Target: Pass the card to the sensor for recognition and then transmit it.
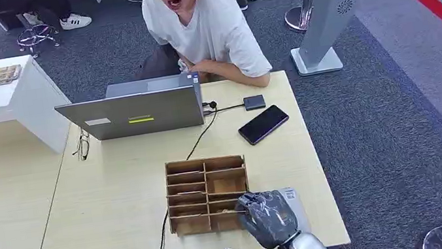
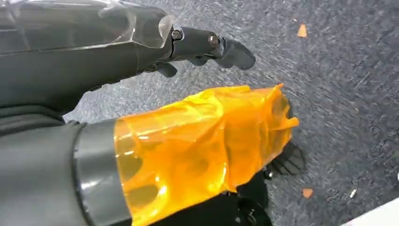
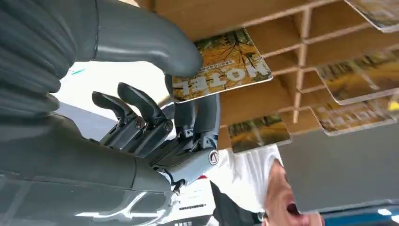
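Wooden rack (image 1: 207, 194) near the front edge of the table (image 1: 118, 206), toward its right corner, with printed cards standing in its slots. Right hand (image 1: 268, 218) at the rack's near right corner, pinching one card (image 3: 221, 66), the one marked "Hotel", between thumb (image 3: 155, 44) and two dark fingers (image 3: 202, 117); remaining fingers curled loosely aside, touching nothing. Card partly out of its slot, tilted, one end close against the wooden divider.

To do this step well: draw the card straight out along the slot, without twisting, so as not to snag the dividers or drag the neighbouring cards. Keep the pinch firm near the card's end, leaving the printed face free for reading. Then likely carry it toward the far right corner, to the small dark box (image 1: 254, 102) wired to the laptop (image 1: 137, 110), probably the sensor, passing above the phone (image 1: 263, 124).

Left hand (image 2: 141, 61) hanging over the carpet, released, fingers spread, holding nothing.
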Available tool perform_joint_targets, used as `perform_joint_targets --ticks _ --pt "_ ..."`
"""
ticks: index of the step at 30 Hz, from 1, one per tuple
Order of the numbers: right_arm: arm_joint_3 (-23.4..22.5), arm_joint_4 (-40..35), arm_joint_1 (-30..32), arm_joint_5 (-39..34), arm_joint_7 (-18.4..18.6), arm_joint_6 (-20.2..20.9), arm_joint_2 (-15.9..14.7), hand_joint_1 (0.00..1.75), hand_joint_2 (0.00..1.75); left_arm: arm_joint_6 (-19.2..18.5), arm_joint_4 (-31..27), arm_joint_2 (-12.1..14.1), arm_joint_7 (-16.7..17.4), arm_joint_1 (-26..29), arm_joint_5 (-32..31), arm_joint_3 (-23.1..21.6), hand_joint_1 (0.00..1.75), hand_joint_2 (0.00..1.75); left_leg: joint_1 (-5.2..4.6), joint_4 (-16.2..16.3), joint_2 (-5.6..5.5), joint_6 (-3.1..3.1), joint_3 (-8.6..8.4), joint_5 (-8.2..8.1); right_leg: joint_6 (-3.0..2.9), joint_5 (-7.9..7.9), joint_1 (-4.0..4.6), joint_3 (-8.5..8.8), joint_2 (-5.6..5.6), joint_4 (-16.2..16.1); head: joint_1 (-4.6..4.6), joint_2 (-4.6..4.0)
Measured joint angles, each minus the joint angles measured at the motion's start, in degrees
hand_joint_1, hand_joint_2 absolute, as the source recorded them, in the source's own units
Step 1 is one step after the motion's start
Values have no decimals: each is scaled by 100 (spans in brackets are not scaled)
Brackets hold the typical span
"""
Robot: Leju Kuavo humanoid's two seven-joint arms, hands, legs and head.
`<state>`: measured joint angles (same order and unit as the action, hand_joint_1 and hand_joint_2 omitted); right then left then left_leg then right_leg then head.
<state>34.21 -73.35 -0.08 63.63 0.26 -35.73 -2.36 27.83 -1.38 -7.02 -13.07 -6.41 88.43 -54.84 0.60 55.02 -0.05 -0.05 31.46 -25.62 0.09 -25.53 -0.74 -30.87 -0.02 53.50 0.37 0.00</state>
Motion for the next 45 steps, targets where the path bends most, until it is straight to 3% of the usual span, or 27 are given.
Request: perform_joint_targets --ticks 7,18,29,37,41,43,45 --pt "-2 -99 58 -190 -355 -352 70 175 175 -16 17 81 -15 9 140 -120 0 0 -1 0 0 0 1 0 0 0 -1 0 0 1 4 0" --pt "-573 -868 498 -461 -1681 -385 448 175 175 -24 35 98 -76 21 155 -129 0 0 -1 0 -1 0 1 0 0 0 0 0 0 1 2 0" --pt "-820 -1523 745 -1641 -2622 -387 619 175 175 -42 35 98 -127 25 155 -129 0 0 -1 0 0 0 1 0 0 0 -1 1 0 0 2 0" --pt "-1100 -1860 920 -2000 -3520 -394 831 175 175 -44 35 96 -155 30 155 -129 0 0 0 0 -1 -1 0 0 0 0 0 0 0 1 2 0" --pt "-1117 -1869 924 -2008 -3556 -394 846 175 175 -42 35 98 -159 30 155 -129 0 0 0 0 -1 0 0 0 0 0 0 0 0 1 2 0" --pt "-1390 -1991 1026 -2098 -3972 -396 1076 175 175 -37 35 96 -181 31 155 -129 0 0 0 0 -1 -1 1 0 0 0 0 0 0 1 2 0" --pt "-1593 -2253 1094 -2144 -4007 -400 1248 175 175 -33 35 94 -186 32 155 -129 0 0 0 0 0 0 0 0 0 0 0 0 0 1 2 0"
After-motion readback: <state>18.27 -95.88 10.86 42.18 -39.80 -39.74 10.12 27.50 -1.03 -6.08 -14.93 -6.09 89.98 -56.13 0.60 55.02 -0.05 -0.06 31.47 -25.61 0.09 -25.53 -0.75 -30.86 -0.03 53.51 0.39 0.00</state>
